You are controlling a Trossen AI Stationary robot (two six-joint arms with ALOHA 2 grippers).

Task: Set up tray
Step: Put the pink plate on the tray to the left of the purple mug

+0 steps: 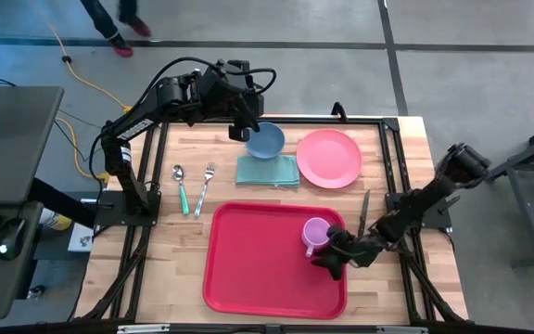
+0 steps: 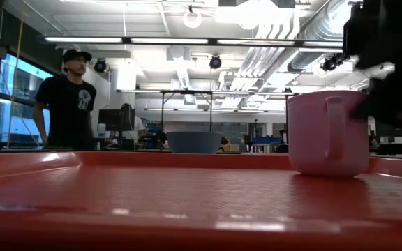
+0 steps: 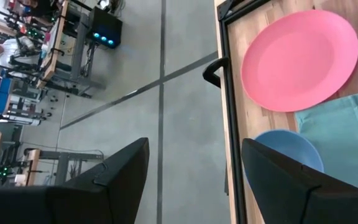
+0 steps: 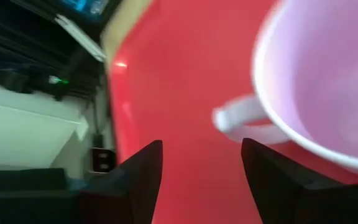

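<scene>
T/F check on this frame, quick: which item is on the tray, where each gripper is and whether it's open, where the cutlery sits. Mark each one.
1. The pink cup stands on the red tray. True.
2. The pink plate is on the tray. False: it lies on the table, beyond the tray.
3. The left gripper is at the blue bowl, open. True.
4. The right gripper is shut on the cup. False: it is open beside the cup's handle.
5. The spoon and fork lie on the teal napkin. False: they lie on bare wood beside it.
</scene>
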